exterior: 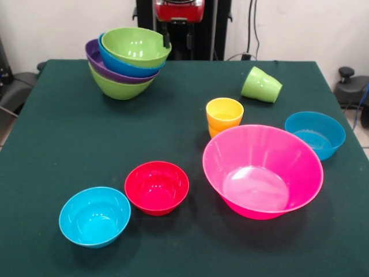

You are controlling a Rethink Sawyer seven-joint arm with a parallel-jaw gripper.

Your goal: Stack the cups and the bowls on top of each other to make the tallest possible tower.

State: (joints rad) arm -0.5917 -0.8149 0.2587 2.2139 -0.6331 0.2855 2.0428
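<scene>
The tower (124, 66) stands at the far left: a lime green bowl (118, 88) at its base, then purple (95, 57), blue (124, 66) and a tilted lime green bowl (135, 46) on top. My gripper (178, 40) hangs at the top edge just right of the tower, its two dark fingers apart and empty. The yellow-orange cup (224, 115) stands upright mid-table. The light green cup (262, 85) lies on its side farther back. The huge pink bowl (262, 170), a blue bowl (315, 134), the red bowl (157, 187) and the cyan bowl (94, 216) sit apart on the table.
The dark green table (52, 144) ends near the blue bowl on the right. The robot's pedestal (179, 10) and cables stand behind the far edge. The pink bowl nearly touches the yellow-orange cup.
</scene>
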